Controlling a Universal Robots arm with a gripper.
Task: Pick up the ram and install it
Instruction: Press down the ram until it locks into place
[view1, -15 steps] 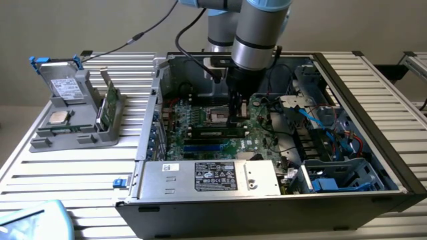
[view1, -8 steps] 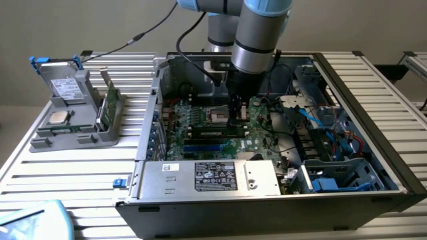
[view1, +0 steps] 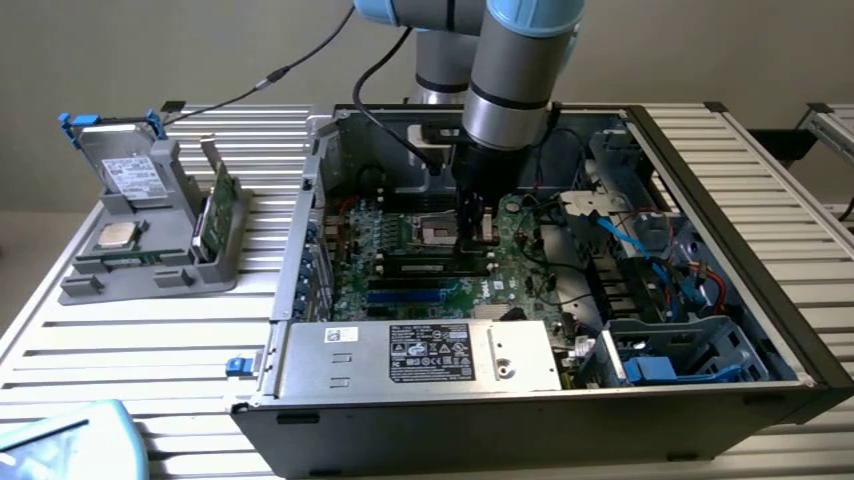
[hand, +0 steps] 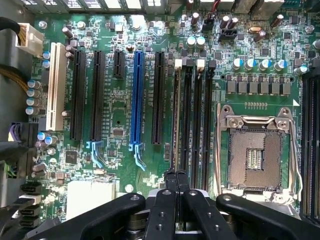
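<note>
inside the case, closed jaws (hand: 175, 176) touch a memory slot (hand: 176, 115).

A robotics lab: an opened computer case (view1: 561, 300) sits on a slatted metal workbench (view1: 160, 340) under an industrial arm (view1: 514, 70).

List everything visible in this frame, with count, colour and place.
table: one, white, slatted
computer case: one, black, open, on table
motherboard: one, green, inside case
processor socket: one, silver, empty, beside memory slots
power supply: one, silver, case's near edge
holder: one, grey, exterior view's left
ram: more than one, green, standing in holder and in a memory slot
drive: one, grey, in holder
processor chip: one, silver, in holder
arm: one, grey, reaching into case
tool: one, black, over memory slots
</note>
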